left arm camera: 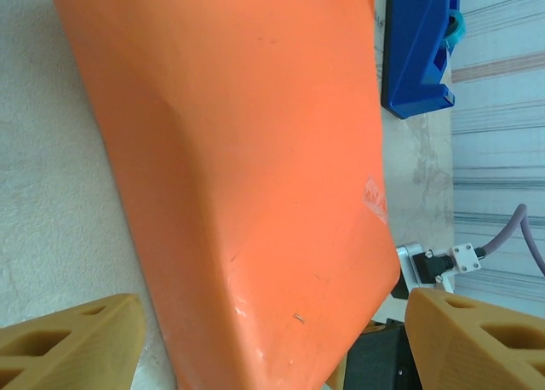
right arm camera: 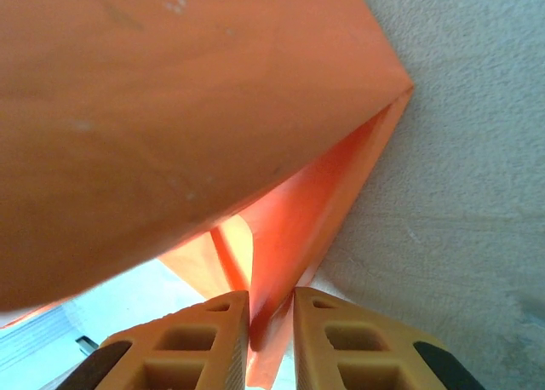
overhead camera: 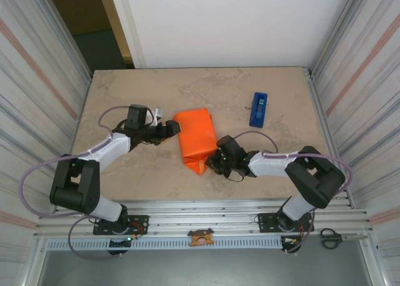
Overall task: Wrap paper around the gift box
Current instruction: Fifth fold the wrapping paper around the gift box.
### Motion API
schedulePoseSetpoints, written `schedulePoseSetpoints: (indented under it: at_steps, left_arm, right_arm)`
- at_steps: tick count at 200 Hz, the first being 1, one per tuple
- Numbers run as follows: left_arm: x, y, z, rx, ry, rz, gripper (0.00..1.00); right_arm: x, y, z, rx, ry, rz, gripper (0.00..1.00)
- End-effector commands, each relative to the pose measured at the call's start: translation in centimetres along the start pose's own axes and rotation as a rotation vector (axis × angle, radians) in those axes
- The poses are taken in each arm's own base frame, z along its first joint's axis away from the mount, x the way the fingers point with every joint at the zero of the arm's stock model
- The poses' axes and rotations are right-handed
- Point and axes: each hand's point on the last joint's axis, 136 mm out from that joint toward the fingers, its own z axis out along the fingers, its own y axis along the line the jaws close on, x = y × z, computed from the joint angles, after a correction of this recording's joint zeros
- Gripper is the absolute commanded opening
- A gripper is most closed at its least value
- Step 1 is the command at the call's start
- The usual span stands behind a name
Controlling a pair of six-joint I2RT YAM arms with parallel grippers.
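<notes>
You're pinching an edge of the paper in the right gripper, left gripper gaping beside it, so tugging is risking a tear.

— Where can I get through on this worktop?

— The far strip behind the paper lies bare, and so does the near-left part.

— And what stands in the way?

— The paper humps up in the middle. My left pincer stands at its left edge, fingers spread wide. My right pincer is pinched on its near corner, so that arm bars the near right. The blue tape dispenser lies farther right, apart from the paper, with a bare lane between. The side walls close both flanks.
</notes>
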Motion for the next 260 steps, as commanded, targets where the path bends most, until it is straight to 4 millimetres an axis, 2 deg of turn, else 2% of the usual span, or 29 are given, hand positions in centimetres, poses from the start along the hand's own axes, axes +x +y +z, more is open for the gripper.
schedulePoseSetpoints:
  at_steps: [1, 57, 66, 76, 93, 132, 180, 209, 260]
  left_arm:
    - [0.1, -0.2, -1.3, -0.027, -0.022, 0.084, 0.80]
    - [0.2, -0.5, -1.6, -0.023, -0.021, 0.107, 0.80]
    - [0.2, -0.5, -1.8, -0.024, -0.026, 0.117, 0.80]
    - [0.1, -0.6, -2.0, -0.026, -0.037, 0.142, 0.80]
    - [-0.1, -1.0, -2.5, -0.030, -0.069, 0.214, 0.80]
    - [0.4, -3.5, -3.9, -0.012, -0.170, 0.601, 0.82]
    - [4.5, -5.6, -3.5, -0.002, -0.149, 1.125, 0.85]
    - [7.2, -5.1, -2.1, -0.058, -0.053, 1.404, 0.88]
    - [9.8, -4.4, -0.3, -0.109, 0.029, 1.608, 0.93]
  right_arm:
    - [-0.1, 0.3, -0.8, -0.010, -0.014, 0.014, 0.20]
    - [0.4, -0.2, -0.7, -0.007, 0.011, 0.032, 0.17]
    - [0.3, 0.0, -0.8, -0.017, 0.009, 0.032, 0.13]
    - [0.3, 0.1, -0.8, -0.026, 0.006, 0.031, 0.10]
    - [0.1, 0.5, -1.0, -0.037, 0.004, 0.030, 0.11]
    - [-0.4, 1.5, -1.4, -0.077, -0.005, 0.037, 0.07]
    - [-1.0, 2.6, -1.8, -0.121, -0.017, 0.054, 0.07]
    - [-1.3, 3.1, -2.0, -0.147, -0.018, 0.075, 0.07]
    - [-1.8, 3.8, -2.0, -0.172, -0.020, 0.095, 0.07]
